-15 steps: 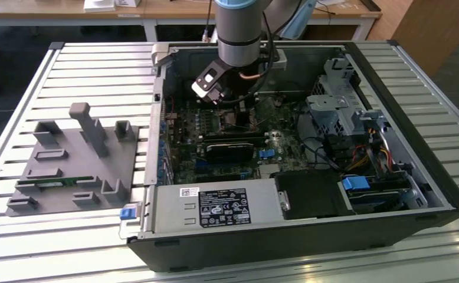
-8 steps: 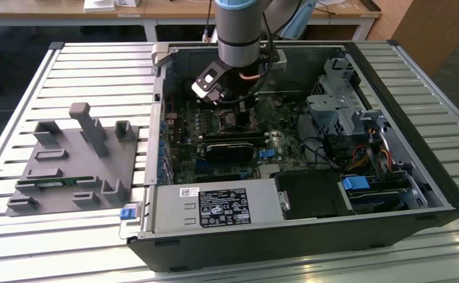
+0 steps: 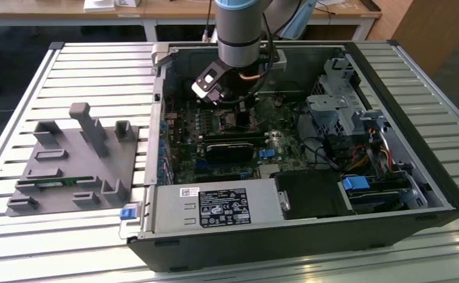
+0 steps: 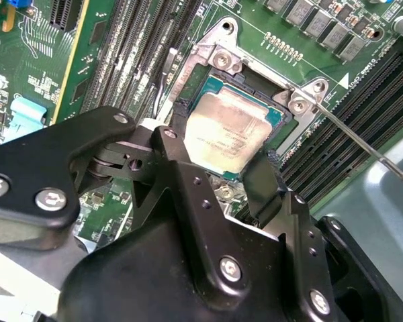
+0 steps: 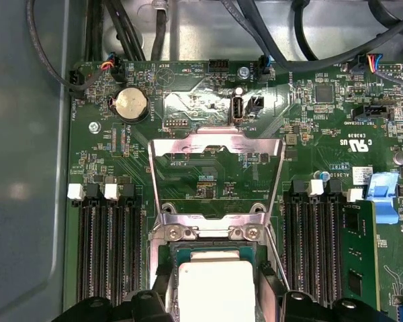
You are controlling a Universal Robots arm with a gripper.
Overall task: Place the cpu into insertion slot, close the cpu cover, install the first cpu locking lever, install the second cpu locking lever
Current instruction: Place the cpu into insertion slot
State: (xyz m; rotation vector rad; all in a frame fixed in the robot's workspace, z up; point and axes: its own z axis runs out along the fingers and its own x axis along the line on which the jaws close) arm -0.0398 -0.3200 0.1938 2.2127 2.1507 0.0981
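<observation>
The cpu, a flat square chip with a dull silver top and a green rim, lies in the insertion slot on the green motherboard. My gripper is down over it, and its black fingers stand open at two opposite edges of the chip. In the first wrist view the cpu sits between the fingers. The cpu cover, a silver frame with an open middle, stands raised on its hinge beyond the slot. A thin wire locking lever sticks out beside the slot. In the exterior view the gripper reaches into the open computer case.
Black memory slots flank the slot on both sides, and one holds a green module. Cables run along the case wall. A power supply and a drive cage fill the case edges. A grey fixture lies on the slatted table.
</observation>
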